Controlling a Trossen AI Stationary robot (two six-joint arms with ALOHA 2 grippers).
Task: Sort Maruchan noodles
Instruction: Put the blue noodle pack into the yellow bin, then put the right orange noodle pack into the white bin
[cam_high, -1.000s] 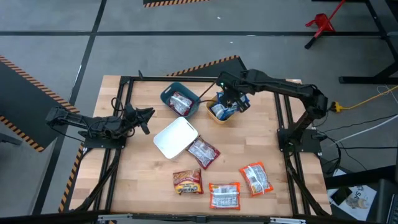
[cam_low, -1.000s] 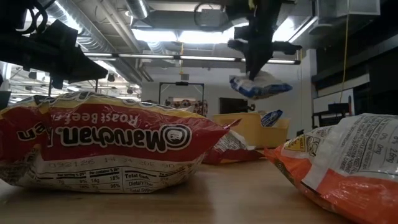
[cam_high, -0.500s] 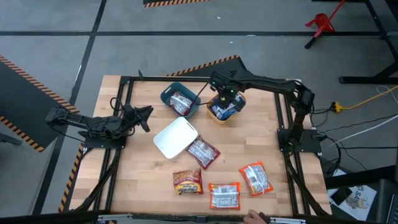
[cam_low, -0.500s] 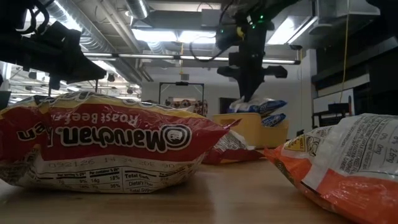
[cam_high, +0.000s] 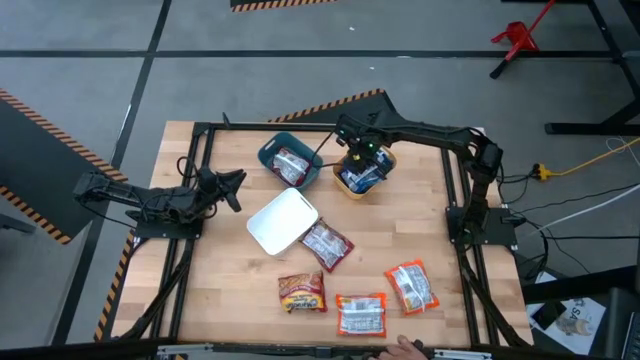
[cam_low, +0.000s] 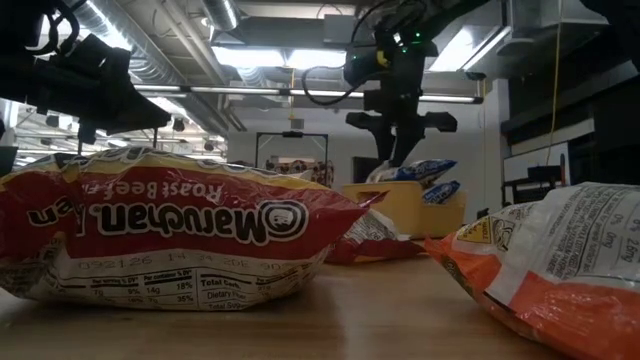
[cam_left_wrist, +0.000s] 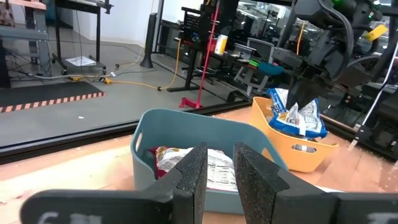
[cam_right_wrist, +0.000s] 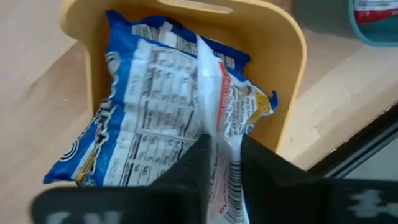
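Blue-and-white packet (cam_right_wrist: 149, 134) lay in the orange bin (cam_high: 352, 187), directly beneath the right gripper (cam_high: 361, 160), whose fingers were letting go of its edge.

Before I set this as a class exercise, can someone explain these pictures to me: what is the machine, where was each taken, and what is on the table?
Two robot arms work at a wooden table. One picture looks straight down, one sits at table height, and two ride on the wrists. The right tool is letting go of a blue-and-white noodle packet in the orange bin. The left tool waits at the table's left. A teal bin holds a packet, a white bin lies overturned, and four packets lie loose.
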